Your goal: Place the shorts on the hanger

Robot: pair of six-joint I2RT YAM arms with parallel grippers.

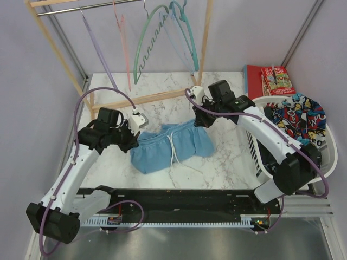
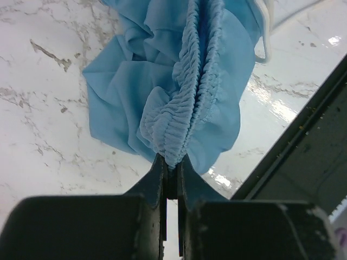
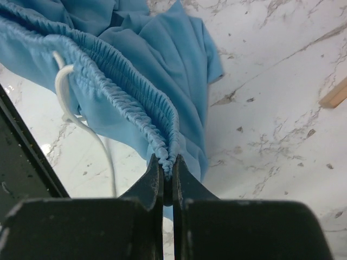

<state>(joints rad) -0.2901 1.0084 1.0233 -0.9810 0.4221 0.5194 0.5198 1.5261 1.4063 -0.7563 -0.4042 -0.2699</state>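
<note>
Marble table [image 1: 227, 162], left pincer [image 2: 172, 163] and right pincer [image 3: 168, 165] clenching shorts [image 1: 162, 149], basket [image 1: 253, 157] right, hanger [image 1: 188, 38] behind

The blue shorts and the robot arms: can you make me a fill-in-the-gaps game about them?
1. The left end effector pinches the elastic ____ of the light sky-blue soft fabric shorts.
2. The right end effector grips the same shorts, and its jaws are ____.
3. The thin drawstring cord on the shorts is coloured ____.
4. The dark cartoon-print clothes lie in a white slotted plastic ____ on the right.

Missing words: waistband; shut; white; basket.
</note>
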